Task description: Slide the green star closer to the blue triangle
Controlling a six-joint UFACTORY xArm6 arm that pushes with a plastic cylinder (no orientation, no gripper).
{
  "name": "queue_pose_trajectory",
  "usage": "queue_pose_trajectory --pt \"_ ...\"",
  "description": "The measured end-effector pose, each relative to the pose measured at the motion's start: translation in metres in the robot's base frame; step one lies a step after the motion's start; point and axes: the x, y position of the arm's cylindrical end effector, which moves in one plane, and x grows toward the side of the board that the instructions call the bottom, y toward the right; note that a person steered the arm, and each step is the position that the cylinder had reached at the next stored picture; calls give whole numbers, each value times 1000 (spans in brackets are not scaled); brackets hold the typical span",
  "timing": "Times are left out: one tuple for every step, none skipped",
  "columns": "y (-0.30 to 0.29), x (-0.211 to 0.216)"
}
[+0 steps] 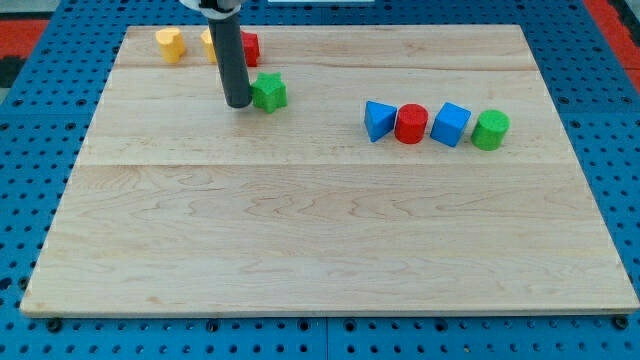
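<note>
The green star (269,92) lies on the wooden board in the upper left part of the view. My tip (238,102) stands just to the star's left, touching or nearly touching it. The blue triangle (378,120) lies to the right of the star, at the left end of a row of blocks, with a gap of bare board between them.
The row continues to the right with a red cylinder (411,124), a blue cube (451,124) and a green cylinder (490,130). Near the top left edge lie a yellow block (170,44), a second yellow block (209,42) partly behind the rod, and a red block (249,47).
</note>
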Motion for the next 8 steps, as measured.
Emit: queue_pose_trajectory --pt "-23 -28" --pt "-10 -46" --pt "44 -9" --pt "81 11" --pt "81 -1" --pt "89 9" --pt "89 9" --pt "70 10"
